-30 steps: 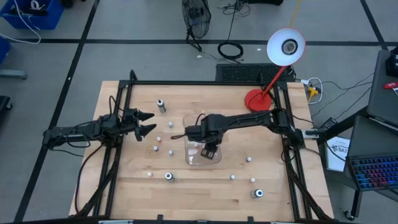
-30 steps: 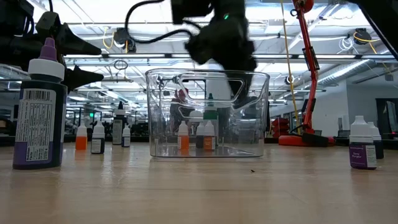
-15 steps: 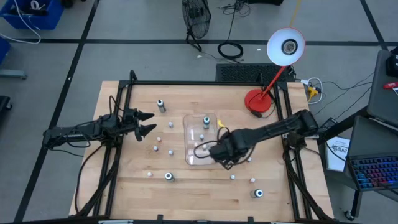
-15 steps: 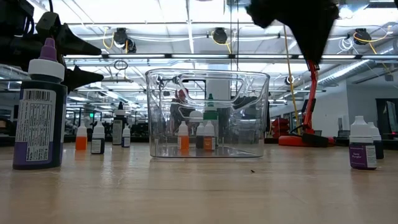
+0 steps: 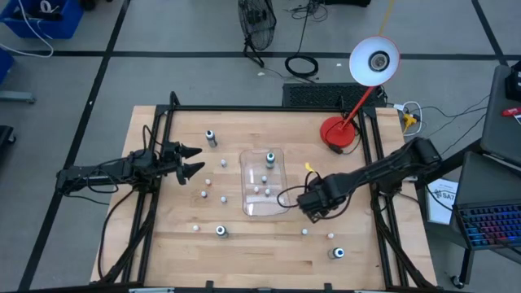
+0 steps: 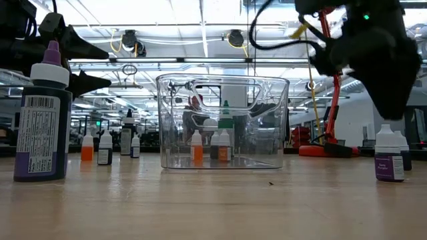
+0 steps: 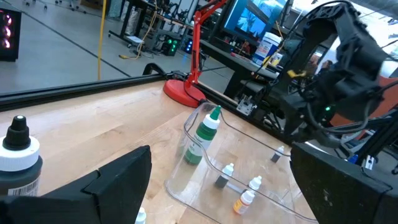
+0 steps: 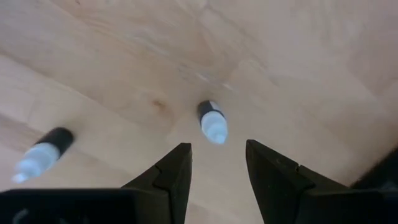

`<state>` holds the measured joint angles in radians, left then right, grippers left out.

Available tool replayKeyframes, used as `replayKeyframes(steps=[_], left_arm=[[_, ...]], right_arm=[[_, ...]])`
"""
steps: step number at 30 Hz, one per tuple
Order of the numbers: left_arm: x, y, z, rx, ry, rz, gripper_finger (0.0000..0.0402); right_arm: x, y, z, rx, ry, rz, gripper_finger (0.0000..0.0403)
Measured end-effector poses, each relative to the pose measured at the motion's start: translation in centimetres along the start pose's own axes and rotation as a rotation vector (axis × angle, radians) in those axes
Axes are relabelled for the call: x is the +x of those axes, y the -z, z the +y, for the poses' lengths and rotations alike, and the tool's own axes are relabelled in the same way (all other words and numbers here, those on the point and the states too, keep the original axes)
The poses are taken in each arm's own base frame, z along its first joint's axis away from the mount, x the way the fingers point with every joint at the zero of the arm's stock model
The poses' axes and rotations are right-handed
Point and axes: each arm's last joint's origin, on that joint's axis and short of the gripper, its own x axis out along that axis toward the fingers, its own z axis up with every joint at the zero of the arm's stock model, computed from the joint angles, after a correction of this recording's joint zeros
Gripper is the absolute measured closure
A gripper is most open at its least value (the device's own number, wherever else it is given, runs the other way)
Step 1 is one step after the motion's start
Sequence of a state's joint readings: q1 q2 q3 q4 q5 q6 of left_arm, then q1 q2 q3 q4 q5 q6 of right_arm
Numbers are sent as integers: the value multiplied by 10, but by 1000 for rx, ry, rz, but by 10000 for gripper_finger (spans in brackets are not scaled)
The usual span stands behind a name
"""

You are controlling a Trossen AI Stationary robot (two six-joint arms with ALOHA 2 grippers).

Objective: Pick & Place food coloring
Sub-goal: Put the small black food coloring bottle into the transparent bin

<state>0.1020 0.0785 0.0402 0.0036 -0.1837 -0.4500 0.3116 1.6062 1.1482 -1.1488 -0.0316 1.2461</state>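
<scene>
Several small food coloring bottles stand inside the clear tray (image 5: 244, 194) at the table's middle, among them a green-capped one (image 7: 205, 132). Others stand scattered on the wood. My right gripper (image 5: 313, 207) hangs just right of the tray, pointing down, open, nothing between its fingers. A small white-capped bottle (image 8: 212, 121) stands upright on the table under it, just beyond the fingertips (image 8: 181, 155); a second small bottle (image 8: 38, 154) stands farther off. My left gripper (image 5: 192, 160) waits open at the table's left side, above the wood.
A red desk lamp (image 5: 340, 133) stands at the far right corner. Loose bottles dot the near side (image 5: 221, 231), (image 5: 338, 253) and the far left (image 5: 211, 137). A large purple-capped bottle (image 6: 42, 113) stands close to the low camera. Black frame rails (image 5: 155, 187) run along both table sides.
My right gripper has left the space over the tray and swung toward the table's right and near edges, sinking a little and rolling about its own axis. It now hangs beside the tray over loose bottles. The tray and bottles have stayed put.
</scene>
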Motion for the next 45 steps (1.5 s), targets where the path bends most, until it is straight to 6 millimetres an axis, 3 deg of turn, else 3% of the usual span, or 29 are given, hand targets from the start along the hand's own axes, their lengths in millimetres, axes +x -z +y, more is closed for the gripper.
replayKeyframes(steps=[14, 28, 31, 37, 45], left_arm=[[0, 0, 0, 0, -1, 0, 23], [0, 0, 0, 0, 0, 0, 23], [0, 0, 0, 0, -1, 0, 23], [0, 0, 0, 0, 0, 0, 23], [0, 0, 0, 0, 0, 0, 23]], right_arm=[[46, 1, -13, 32, -116, 19, 264], [47, -3, -13, 28, -137, 37, 267], [47, -3, -13, 22, -137, 37, 282], [46, -3, -13, -34, -138, 24, 351], [41, -10, -9, -162, -113, -179, 352]])
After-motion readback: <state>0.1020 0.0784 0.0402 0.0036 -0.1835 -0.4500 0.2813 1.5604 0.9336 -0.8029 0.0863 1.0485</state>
